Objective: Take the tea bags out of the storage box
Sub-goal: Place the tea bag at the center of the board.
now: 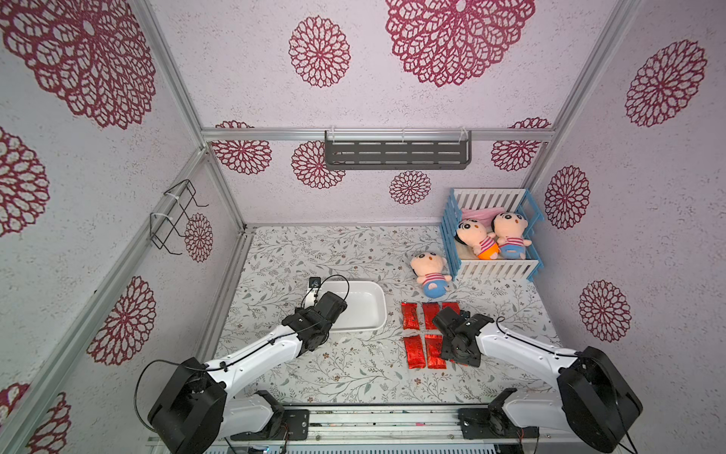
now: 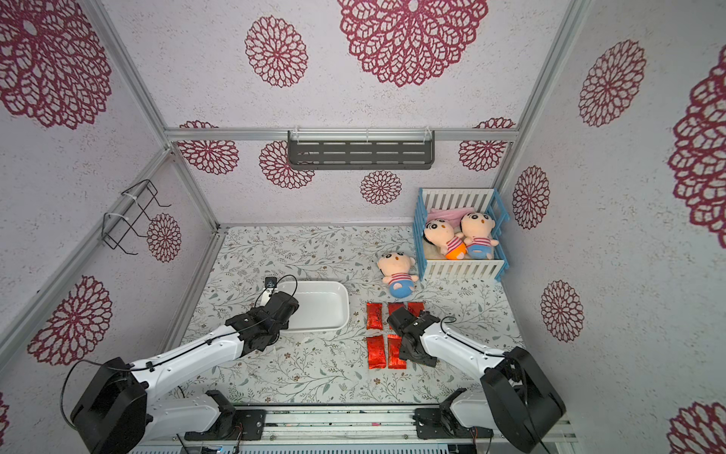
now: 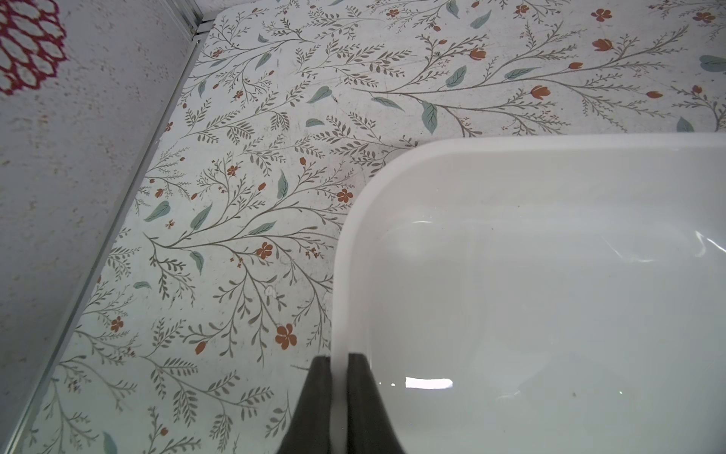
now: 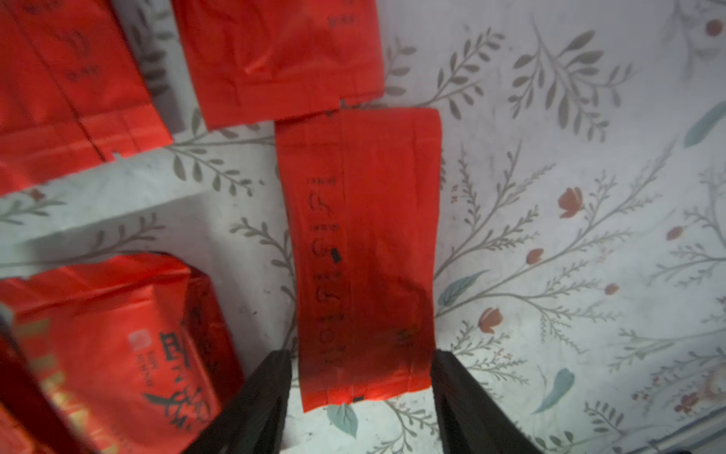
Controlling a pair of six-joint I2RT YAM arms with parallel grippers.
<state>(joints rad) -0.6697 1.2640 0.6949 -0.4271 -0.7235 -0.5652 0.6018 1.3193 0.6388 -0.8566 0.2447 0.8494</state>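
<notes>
left pincer (image 3: 340, 359) clamped tight on the side wall of the shallow white plastic storage box (image 1: 363, 306), one finger inside, one outside; right pincer (image 4: 359, 361) partly open, gripping nothing, fingers straddling one flat red foil tea bag (image 4: 365, 236) lying on the floral-print counter (image 1: 334, 373); other red tea bags (image 1: 410, 320) in two rows on the counter just right of the box, right arm covering some

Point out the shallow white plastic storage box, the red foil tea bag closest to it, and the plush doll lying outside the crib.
storage box (image 1: 363, 304): in a top view, bare floor inside the box.
tea bag (image 1: 410, 316): in a top view, middle of the foil.
plush doll (image 1: 428, 263): in a top view, its face.
</notes>
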